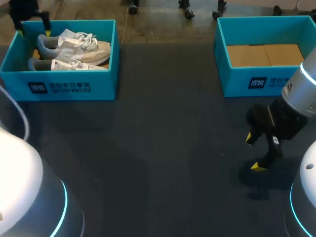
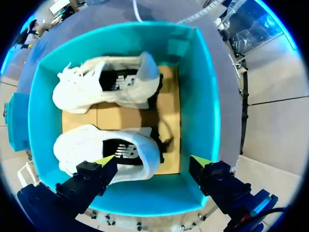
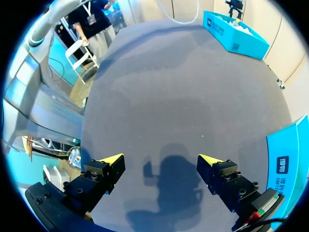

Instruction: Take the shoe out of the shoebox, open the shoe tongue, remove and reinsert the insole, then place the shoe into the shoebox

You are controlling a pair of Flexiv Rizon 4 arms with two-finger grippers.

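**POISED FOR THE FIRST LIFT**

Head view: the shoebox (image 1: 64, 86) sits at the table's far left with both shoes (image 1: 74, 49) lying side by side in it. A second shoebox (image 1: 237, 81), showing only a cardboard bottom, stands at the far right. Your right gripper (image 1: 254, 152) hangs low over the dark table (image 1: 158, 148) in front of that second box, jaws apart and holding nothing. The broad bare stretch between the boxes looks like the natural place to work the tongue and insole.

Left wrist view: your left gripper (image 2: 152, 162) looks straight down into the shoebox, fingers spread wide and empty. The nearer shoe (image 2: 87, 145) lies by the box wall (image 2: 205, 111) closest to the gripper, heel end under one fingertip. The farther shoe (image 2: 96, 92) rests across a strip of cardboard floor (image 2: 166, 111). Whether a tip touches the shoe cannot be told. Take the nearer shoe. Straddle its collar from both sides, keep the outer finger off the wall, then rise straight up until the sole clears the rim, so the neighbouring shoe stays undisturbed.

Right wrist view: the right gripper's fingers stand open over bare table. The second shoebox's corner is just beside one finger, so swing away from it. The shoebox holding the shoes lies far ahead, well apart.
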